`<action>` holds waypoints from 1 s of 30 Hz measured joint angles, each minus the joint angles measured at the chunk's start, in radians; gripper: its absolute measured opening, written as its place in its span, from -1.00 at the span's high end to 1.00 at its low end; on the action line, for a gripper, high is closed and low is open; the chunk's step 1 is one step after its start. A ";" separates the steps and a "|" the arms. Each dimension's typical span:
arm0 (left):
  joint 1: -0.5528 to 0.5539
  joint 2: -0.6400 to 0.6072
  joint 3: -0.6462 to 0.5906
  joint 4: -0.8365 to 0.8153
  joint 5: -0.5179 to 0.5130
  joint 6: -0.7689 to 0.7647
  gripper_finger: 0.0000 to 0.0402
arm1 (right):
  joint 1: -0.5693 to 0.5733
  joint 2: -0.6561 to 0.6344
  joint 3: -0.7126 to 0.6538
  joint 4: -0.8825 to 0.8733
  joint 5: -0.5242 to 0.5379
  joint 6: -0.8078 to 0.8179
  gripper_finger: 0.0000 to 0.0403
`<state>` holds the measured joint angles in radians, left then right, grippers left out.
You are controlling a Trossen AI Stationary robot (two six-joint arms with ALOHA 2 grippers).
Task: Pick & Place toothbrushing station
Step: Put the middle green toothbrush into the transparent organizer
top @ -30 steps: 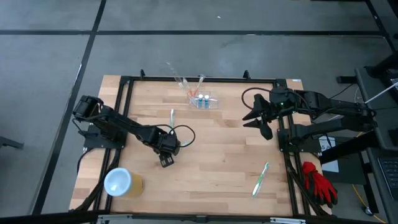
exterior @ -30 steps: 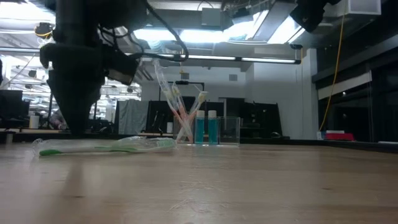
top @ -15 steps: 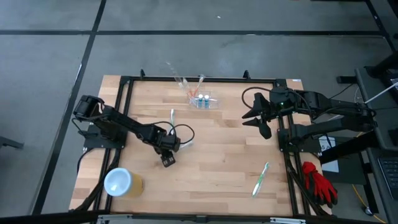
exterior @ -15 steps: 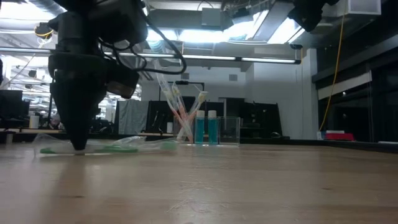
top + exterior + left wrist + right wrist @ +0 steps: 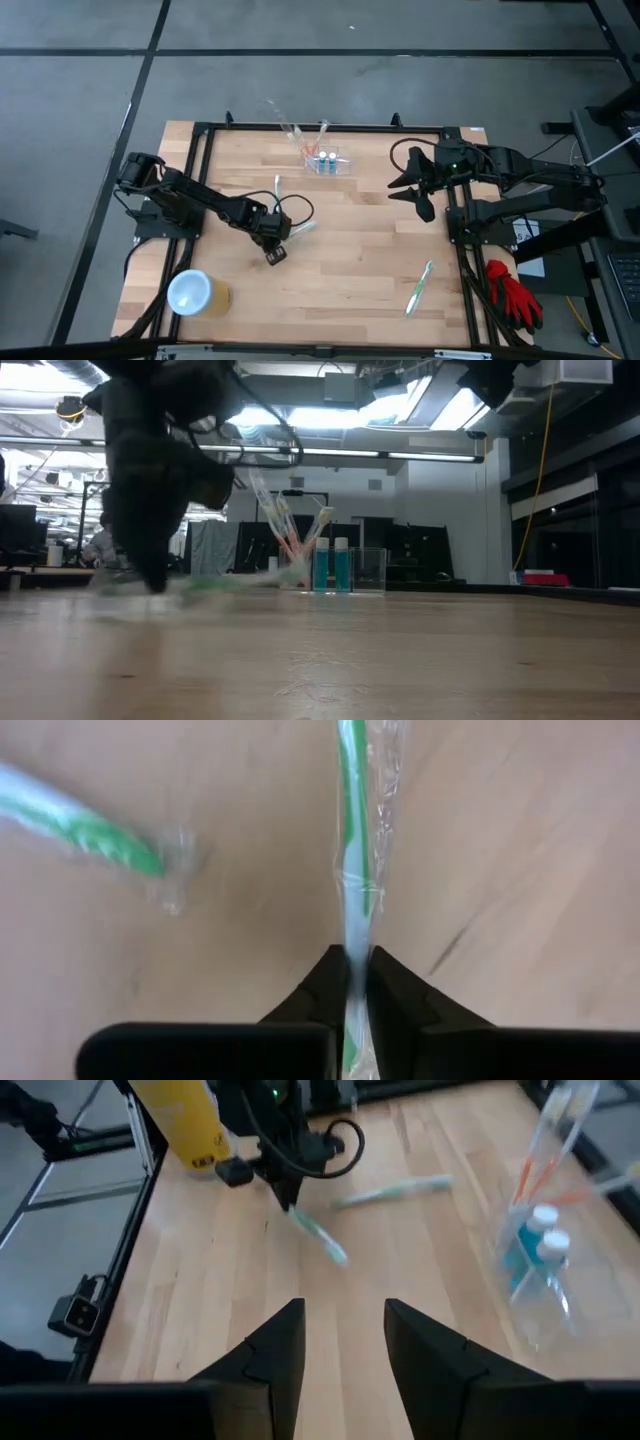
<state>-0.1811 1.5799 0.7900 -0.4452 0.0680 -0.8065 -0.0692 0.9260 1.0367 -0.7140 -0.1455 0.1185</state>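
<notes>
Toothbrushing station (image 5: 327, 160) stands near the bench's (image 5: 350, 260) far edge. Left gripper (image 5: 356, 970), mid-bench, has jaws clamped on a wrapped green toothbrush (image 5: 352, 850). Right gripper (image 5: 343, 1342) hovers near the right edge, jaws apart.

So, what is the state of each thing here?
Left gripper: shut on wrapped toothbrush.
Right gripper: open, empty, at table's right edge.
Holder: upright, with brushes and tubes.
Cup: upright.
Second toothbrush: lying flat.
Third toothbrush: lying flat.

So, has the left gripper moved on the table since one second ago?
Yes. In the high view the left gripper has shifted a little toward the toothbrushing station and is shut on a wrapped toothbrush.
</notes>
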 joint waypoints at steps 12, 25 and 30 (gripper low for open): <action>0.011 -0.185 0.064 0.166 -0.158 0.011 0.92 | -0.007 0.004 0.000 0.319 0.017 -0.023 0.31; 0.197 -0.257 0.260 0.609 -0.184 0.295 0.92 | -0.086 0.086 0.000 0.599 -0.152 0.061 0.31; 0.226 -0.216 0.264 0.713 0.056 0.265 0.92 | -0.089 0.098 -0.001 0.705 -0.168 0.111 0.31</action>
<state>0.0453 1.3640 1.0538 0.2675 0.1237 -0.5414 -0.1587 1.0238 1.0361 -0.0095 -0.3138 0.2290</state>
